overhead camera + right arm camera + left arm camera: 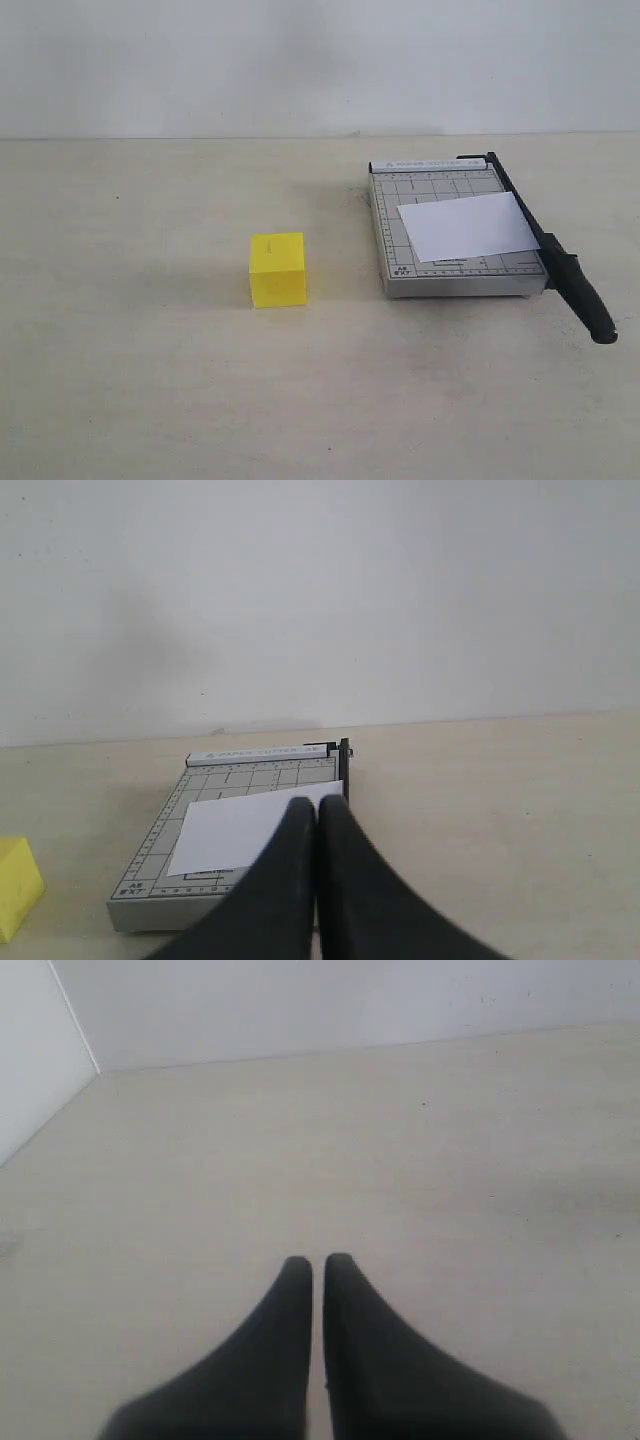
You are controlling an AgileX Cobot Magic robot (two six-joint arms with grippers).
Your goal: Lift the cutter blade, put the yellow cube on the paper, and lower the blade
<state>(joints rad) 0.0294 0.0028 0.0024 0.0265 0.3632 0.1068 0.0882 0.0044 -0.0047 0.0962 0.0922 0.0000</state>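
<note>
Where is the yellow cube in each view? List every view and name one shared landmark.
Exterior view: the yellow cube sits near the middle, left of the grey cutter base.
Left wrist view: not in it.
Right wrist view: yellow cube cut off at the frame edge, beside the cutter base.
Shared landmark: the cutter base, absent only from the left wrist view.
</note>
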